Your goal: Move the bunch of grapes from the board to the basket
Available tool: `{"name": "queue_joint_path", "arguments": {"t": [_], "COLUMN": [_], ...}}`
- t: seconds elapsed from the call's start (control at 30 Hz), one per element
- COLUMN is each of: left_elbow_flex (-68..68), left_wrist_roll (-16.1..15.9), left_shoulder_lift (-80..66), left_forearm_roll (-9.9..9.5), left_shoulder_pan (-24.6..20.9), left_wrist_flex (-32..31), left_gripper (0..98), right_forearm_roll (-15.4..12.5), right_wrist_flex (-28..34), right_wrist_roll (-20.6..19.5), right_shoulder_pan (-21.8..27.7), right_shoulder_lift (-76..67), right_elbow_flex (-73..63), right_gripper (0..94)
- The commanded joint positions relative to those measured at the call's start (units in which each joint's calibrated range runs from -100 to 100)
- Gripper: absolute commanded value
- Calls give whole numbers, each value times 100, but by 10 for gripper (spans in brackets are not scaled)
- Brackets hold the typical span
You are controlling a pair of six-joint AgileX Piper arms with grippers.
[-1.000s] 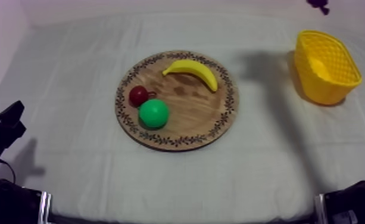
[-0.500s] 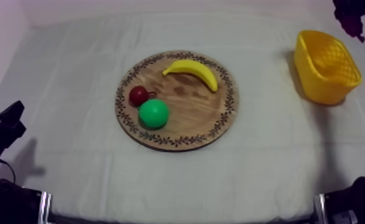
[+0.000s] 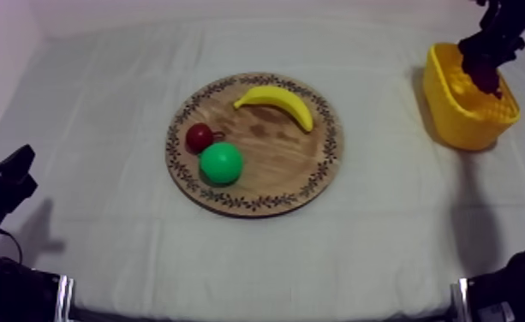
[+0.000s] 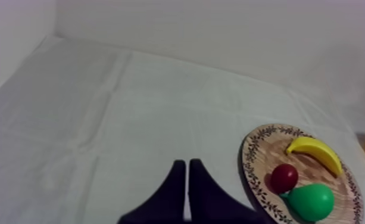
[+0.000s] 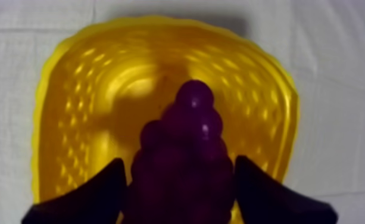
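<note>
Black two-finger right gripper is letting go of the knobbly dark purple toy bunch of grapes, right over the yellow perforated basket, upper right in the top view. Looks light, stiff and bumpy, so gripping the fat middle seems solid.

L hand low at rest, fingers together; R hand far out, pointing down, letting go of bunch of grapes.

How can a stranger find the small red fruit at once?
Find the round wooden board in the middle of the table. In the top view, the small red fruit lies near its left rim, right beside the green pear. It is the smallest fruit there and the only red one.
</note>
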Motion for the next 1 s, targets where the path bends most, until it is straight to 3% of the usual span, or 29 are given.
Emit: {"name": "queue_joint_path", "arguments": {"t": [0.0, 0.1, 0.2, 0.63, 0.97], "left_elbow_flex": [-3, -3, -3, -3, -3], "left_wrist_roll": [0, 0, 0, 0, 0], "left_shoulder_lift": [0, 0, 0, 0, 0], "left_forearm_roll": [0, 0, 0, 0, 0], "left_shoulder_pan": [0, 0, 0, 0, 0], "left_wrist_flex": [-3, -3, -3, -3, -3], "left_gripper": [1, 1, 1, 1, 1], "right_forearm_roll": [3, -22, -30, 90, 66], "right_wrist_flex": [29, 11, -11, -528, -1182], "right_wrist_roll": [40, 64, 62, -102, -380], "right_shoulder_pan": [22, 49, 35, -333, -381], "right_shoulder_lift": [155, 232, 136, -2312, -4742], "right_elbow_flex": [-50, -133, -152, 1326, 3114], "right_gripper": [655, 727, 734, 652, 510]}}
